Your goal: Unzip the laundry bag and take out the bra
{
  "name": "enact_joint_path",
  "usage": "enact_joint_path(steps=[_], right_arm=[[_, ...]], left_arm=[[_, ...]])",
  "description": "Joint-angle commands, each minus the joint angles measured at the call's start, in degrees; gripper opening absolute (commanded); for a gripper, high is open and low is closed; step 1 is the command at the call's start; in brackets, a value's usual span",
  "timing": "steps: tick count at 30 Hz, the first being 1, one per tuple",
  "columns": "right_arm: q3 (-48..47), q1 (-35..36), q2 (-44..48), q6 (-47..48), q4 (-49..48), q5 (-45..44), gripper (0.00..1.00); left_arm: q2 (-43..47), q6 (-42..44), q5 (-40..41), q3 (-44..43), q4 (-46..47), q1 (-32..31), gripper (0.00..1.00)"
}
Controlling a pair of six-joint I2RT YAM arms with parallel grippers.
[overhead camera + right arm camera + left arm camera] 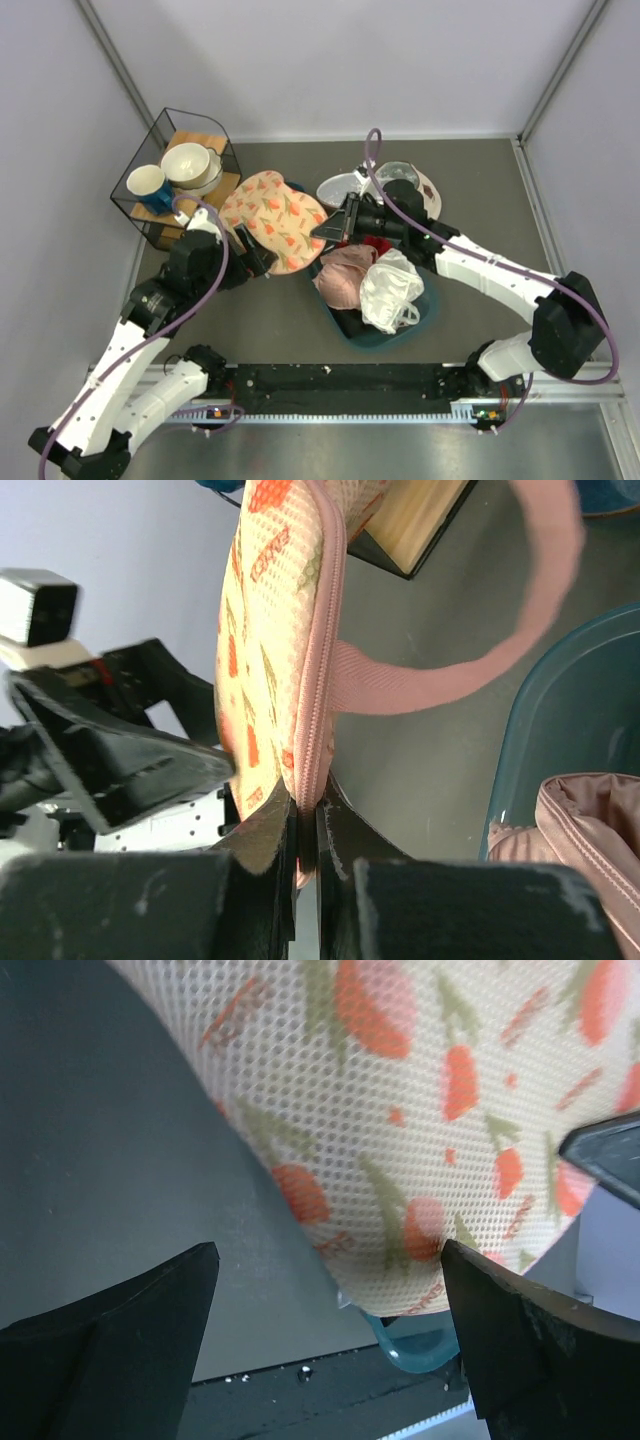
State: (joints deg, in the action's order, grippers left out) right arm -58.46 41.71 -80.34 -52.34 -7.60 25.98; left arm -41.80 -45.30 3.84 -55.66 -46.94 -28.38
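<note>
Right gripper (305,825) clamped tight on laundry bag (272,220) zip edge; left gripper (328,1270) jaws spread wide, holding nothing

rack (197,143) L, laundry bag (272,216) mid, basin (429,311) R
</note>
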Motion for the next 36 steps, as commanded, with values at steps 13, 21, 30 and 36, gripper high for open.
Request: enact_joint_path(steps=[13,21,30,36], right_arm=[[1.7,-2.9,4.9,-2.5,-5.8,7.8,0.0],[0.6,-4.4,3.9,-6.8,-4.4,15.1,0.0],[1.1,-4.9,-0.7,-12.7,-11.8,23.3,0.0],[-0.6,-4.8,-3.9,-8.6,-6.0,25.7,0.0]], left_arm=[[7.1,-4.4,-7.0,10.7,16.7,4.4,0.85],[6.8,-3.2,-13.4,12.5,22.6,8.5,0.98],[6.4,-4.6,-11.6,12.0,24.9,8.9,0.65],[6.1,-4.4,-6.8,8.7,20.2,9.0,0.0]])
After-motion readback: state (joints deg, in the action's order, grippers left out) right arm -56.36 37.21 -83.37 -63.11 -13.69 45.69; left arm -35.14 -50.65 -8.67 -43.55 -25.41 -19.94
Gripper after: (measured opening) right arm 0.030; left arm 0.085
